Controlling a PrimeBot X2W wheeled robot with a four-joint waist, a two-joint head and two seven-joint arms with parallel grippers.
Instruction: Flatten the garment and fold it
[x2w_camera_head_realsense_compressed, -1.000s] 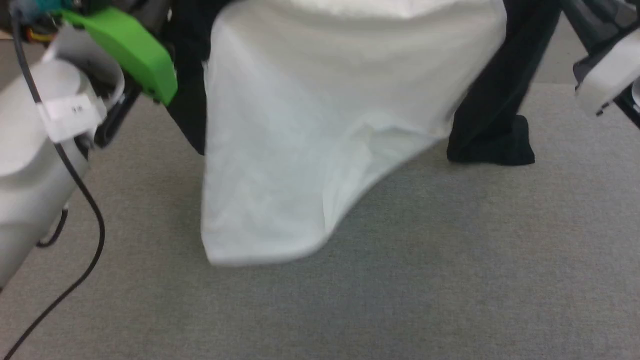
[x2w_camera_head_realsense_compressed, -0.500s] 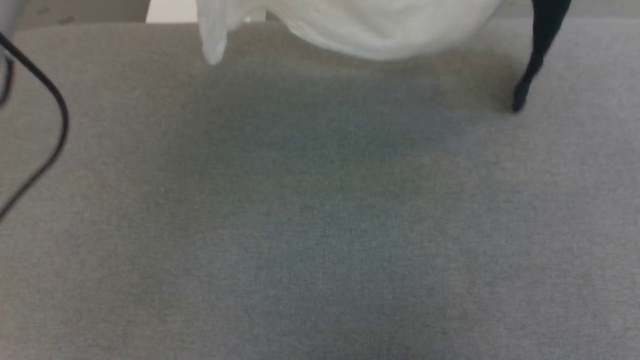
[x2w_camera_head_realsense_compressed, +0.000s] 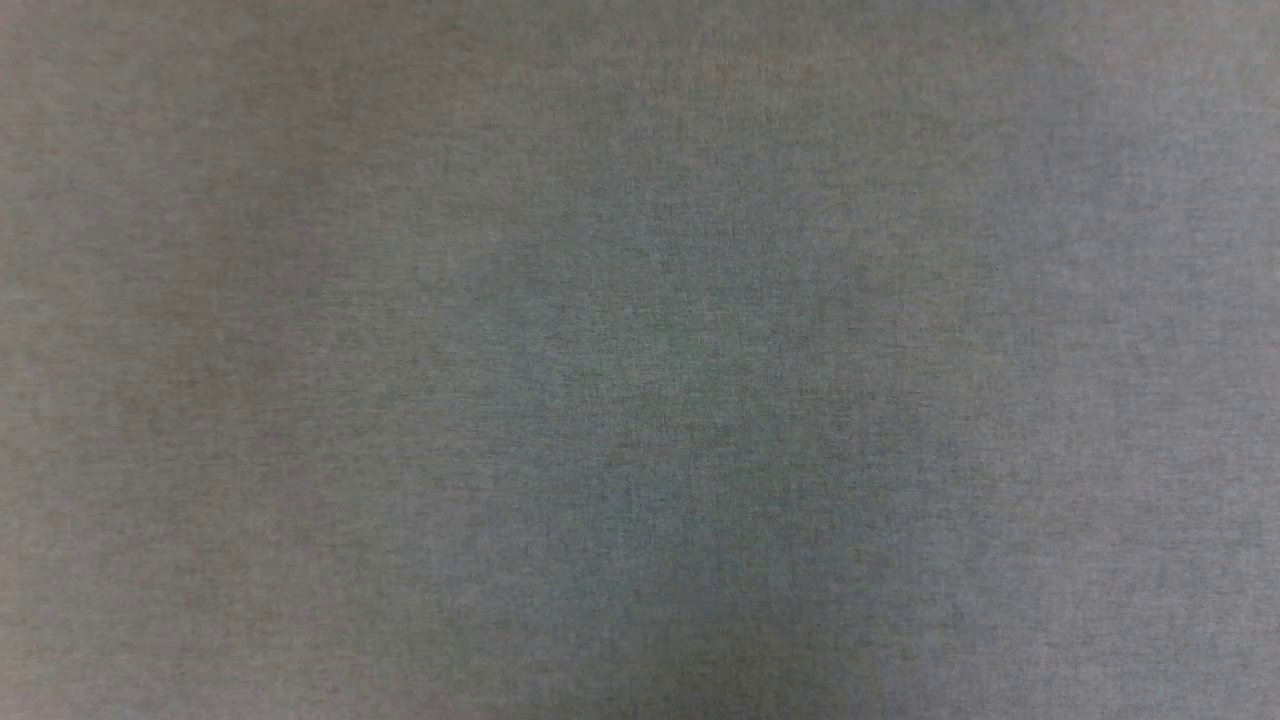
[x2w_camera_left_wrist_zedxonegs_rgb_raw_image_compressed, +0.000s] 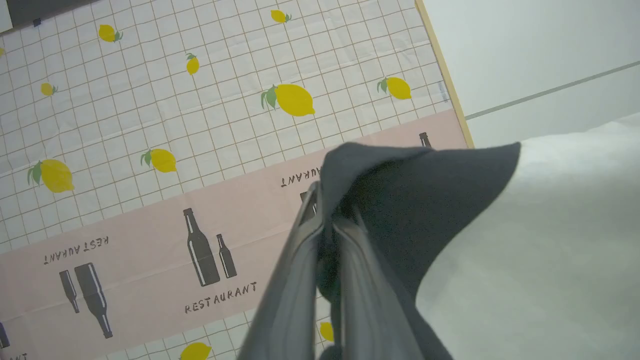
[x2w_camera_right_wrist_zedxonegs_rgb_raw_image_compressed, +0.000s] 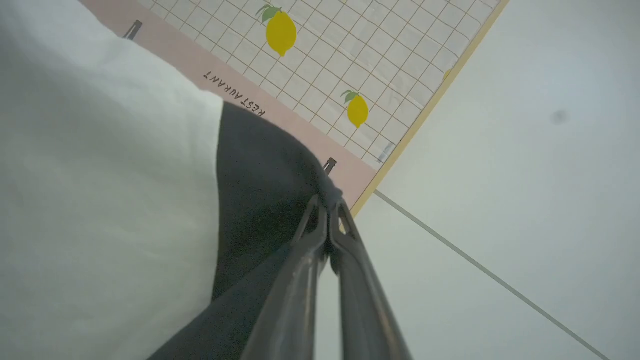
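The garment (x2w_camera_left_wrist_zedxonegs_rgb_raw_image_compressed: 540, 250) hangs lifted, its white body beside a black sleeve part. My left gripper (x2w_camera_left_wrist_zedxonegs_rgb_raw_image_compressed: 327, 212) is shut on the black cloth (x2w_camera_left_wrist_zedxonegs_rgb_raw_image_compressed: 415, 200), which bunches over the fingertips. In the right wrist view the garment (x2w_camera_right_wrist_zedxonegs_rgb_raw_image_compressed: 100, 190) shows white at the left and black in the middle. There my right gripper (x2w_camera_right_wrist_zedxonegs_rgb_raw_image_compressed: 327, 202) is shut on a pinch of the black cloth (x2w_camera_right_wrist_zedxonegs_rgb_raw_image_compressed: 260, 190). The head view holds bare grey fabric surface (x2w_camera_head_realsense_compressed: 640, 360).
Behind the garment hangs a sheet with a lemon-and-grid print (x2w_camera_left_wrist_zedxonegs_rgb_raw_image_compressed: 200, 100) and a pink band marked RESTAURANT (x2w_camera_left_wrist_zedxonegs_rgb_raw_image_compressed: 150, 250), edged by a wooden strip (x2w_camera_left_wrist_zedxonegs_rgb_raw_image_compressed: 445, 80). A pale wall (x2w_camera_right_wrist_zedxonegs_rgb_raw_image_compressed: 500, 150) with a thin seam line lies beyond it.
The head view has swung down: the hanging garment, the left arm and its cable slid up out of the picture, leaving grey surface. Both grips stay shut.
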